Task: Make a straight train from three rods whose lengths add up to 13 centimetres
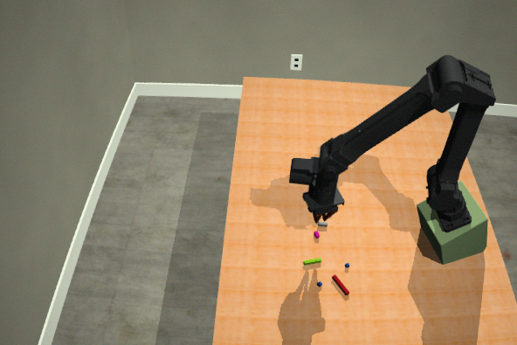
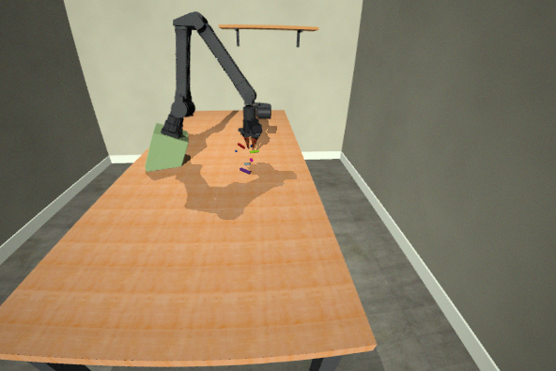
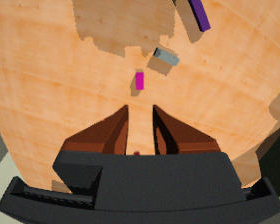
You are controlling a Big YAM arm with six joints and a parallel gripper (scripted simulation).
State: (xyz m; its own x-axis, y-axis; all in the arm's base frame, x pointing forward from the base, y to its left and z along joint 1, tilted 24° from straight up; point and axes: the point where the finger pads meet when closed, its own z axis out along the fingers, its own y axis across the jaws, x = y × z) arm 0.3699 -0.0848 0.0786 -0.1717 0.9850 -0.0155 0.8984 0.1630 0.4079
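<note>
Magenta rod (image 1: 316, 234) (image 2: 251, 160) (image 3: 139, 81) lies on the wooden counter (image 1: 271, 132) (image 2: 197, 273) (image 3: 36, 85), apart from the end effector (image 1: 320, 220) (image 2: 252, 146) (image 3: 140, 110), whose fingers stand partly spread with nothing between them. Seen from above, taking the magenta one as centre, the grey rod (image 1: 322, 224) (image 2: 247, 163) (image 3: 167, 56) sits at one o'clock, the lime rod (image 1: 312, 261) (image 2: 254, 151) at six, the red rod (image 1: 341, 285) (image 2: 240, 146) at five. In the wrist view, the purple rod (image 2: 245, 171) (image 3: 200, 15) lies between one and two o'clock of it.
</note>
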